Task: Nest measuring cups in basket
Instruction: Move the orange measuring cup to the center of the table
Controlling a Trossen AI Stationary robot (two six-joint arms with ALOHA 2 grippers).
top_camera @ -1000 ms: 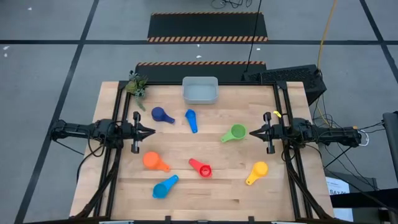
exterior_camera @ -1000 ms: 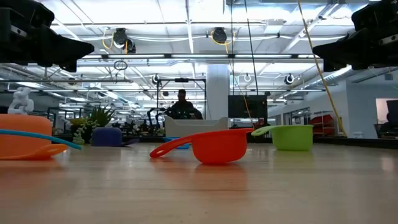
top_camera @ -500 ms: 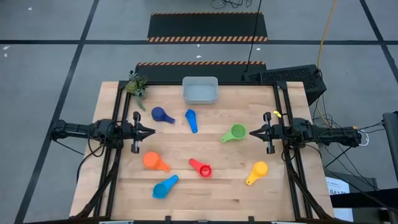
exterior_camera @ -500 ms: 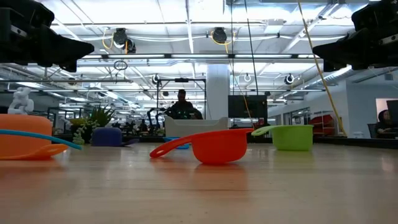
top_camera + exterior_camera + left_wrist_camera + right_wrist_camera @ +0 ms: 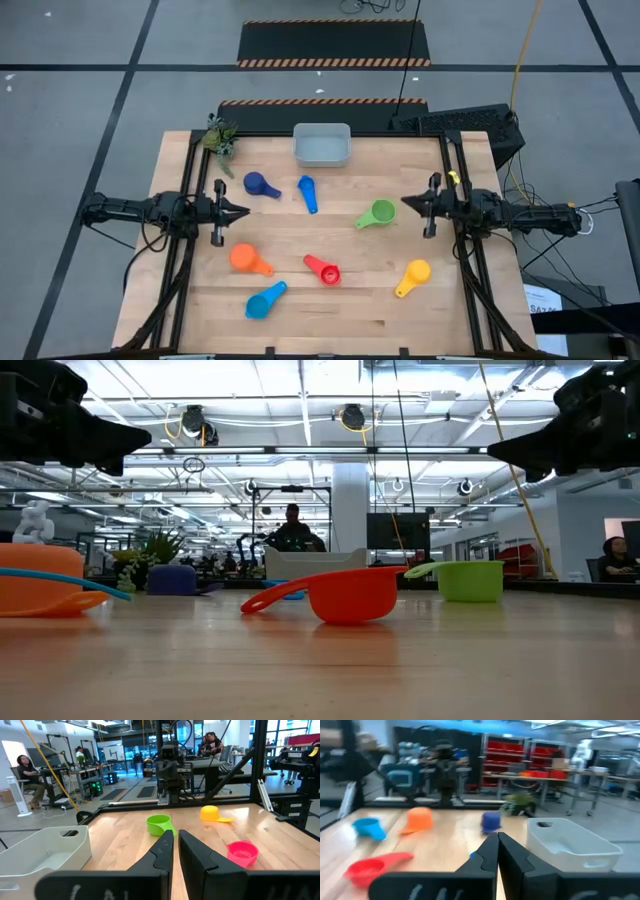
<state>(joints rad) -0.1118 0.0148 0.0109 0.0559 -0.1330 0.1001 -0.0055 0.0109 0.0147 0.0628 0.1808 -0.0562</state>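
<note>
A: What is in the basket (image 5: 321, 145)?

B: Nothing shows inside it. It is a pale, smooth plastic tub with rounded corners and a slot handle in its end wall, standing at the far edge of the wooden worktop (image 5: 330, 305), with a small green plant (image 5: 219, 136) at the far left corner.

A: And the measuring cups?

B: All seven lie loose on the pale wood-grain surface, none nested. The navy cup (image 5: 256, 184) and the blue cup (image 5: 306, 192) lie just in front of the basket. The green cup (image 5: 380, 213) is towards the right side. The orange cup (image 5: 244, 259) sits on the left, the red cup (image 5: 326, 270) near the middle, the yellow cup (image 5: 413, 274) on the right, and the light blue cup (image 5: 262, 301) nearest the front edge. Each is a round, glossy plastic scoop with a short flat handle.

A: Where are the tools?

B: The left tool (image 5: 243, 211) hangs at the left edge, its two dark tapered fingers pressed together, holding nothing. The right tool (image 5: 404, 204) hangs at the right edge near the green cup, its fingers likewise closed together and empty.
</note>
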